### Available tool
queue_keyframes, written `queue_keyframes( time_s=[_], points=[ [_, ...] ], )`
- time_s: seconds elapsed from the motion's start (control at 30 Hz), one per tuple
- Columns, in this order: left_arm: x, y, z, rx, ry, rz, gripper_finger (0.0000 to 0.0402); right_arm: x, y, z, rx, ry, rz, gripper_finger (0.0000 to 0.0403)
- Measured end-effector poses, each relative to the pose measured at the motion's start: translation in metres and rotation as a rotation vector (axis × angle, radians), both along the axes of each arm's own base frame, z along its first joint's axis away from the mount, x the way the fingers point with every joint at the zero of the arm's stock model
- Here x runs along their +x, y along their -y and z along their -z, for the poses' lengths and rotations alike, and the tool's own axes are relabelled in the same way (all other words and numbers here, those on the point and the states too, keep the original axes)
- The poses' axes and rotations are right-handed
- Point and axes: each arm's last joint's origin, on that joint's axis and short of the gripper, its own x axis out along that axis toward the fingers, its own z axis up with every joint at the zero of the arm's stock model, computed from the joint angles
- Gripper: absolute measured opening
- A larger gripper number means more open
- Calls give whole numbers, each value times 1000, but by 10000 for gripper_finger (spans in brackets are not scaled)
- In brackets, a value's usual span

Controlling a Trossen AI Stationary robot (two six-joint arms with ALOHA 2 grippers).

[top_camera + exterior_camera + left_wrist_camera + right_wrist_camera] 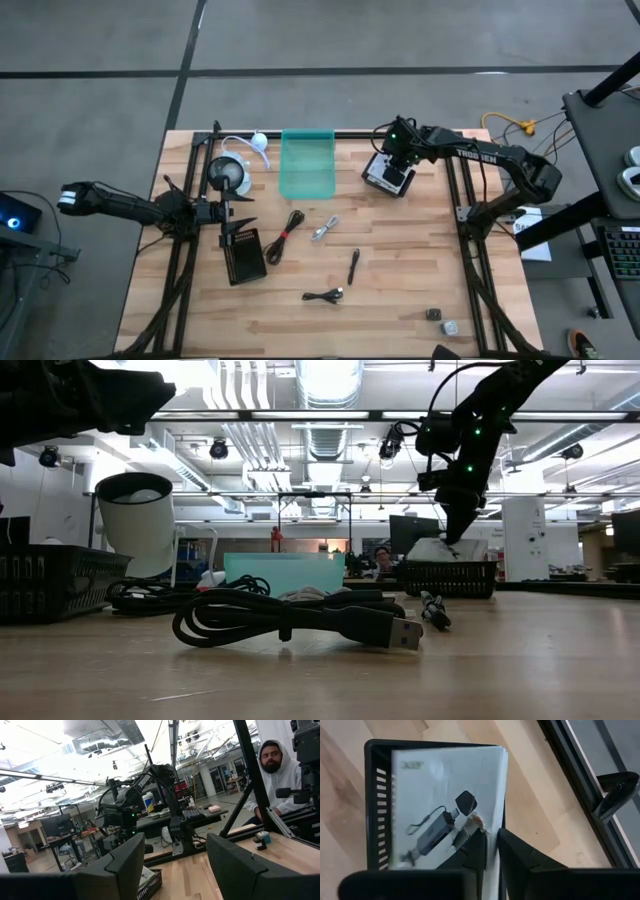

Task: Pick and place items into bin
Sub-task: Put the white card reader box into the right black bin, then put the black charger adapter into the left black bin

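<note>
Right gripper [490,845], jaws nearly closed pinching the white printed card's [445,800] edge over the black bin [372,795]; card appears light, flexible, best held edgewise.

Your right arm [480,158] is matte black with white lettering along its link and a green light glowing near the wrist; your left arm [120,205] is black, white-banded at its end.

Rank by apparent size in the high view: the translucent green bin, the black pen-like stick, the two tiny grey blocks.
Largest: translucent green bin.
Next: black pen-like stick.
Smallest: the two tiny grey blocks, alike in size.
</note>
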Motion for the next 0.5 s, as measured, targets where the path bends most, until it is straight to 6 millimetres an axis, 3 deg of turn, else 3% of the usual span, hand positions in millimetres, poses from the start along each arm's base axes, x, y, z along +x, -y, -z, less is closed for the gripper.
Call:
queue_keyframes(
  time_s=[0.5],
  points=[
    [0, 0, 0, 0, -1, 0, 196, 0, -2, 1, 26, 19, 63, 99]
  ],
)
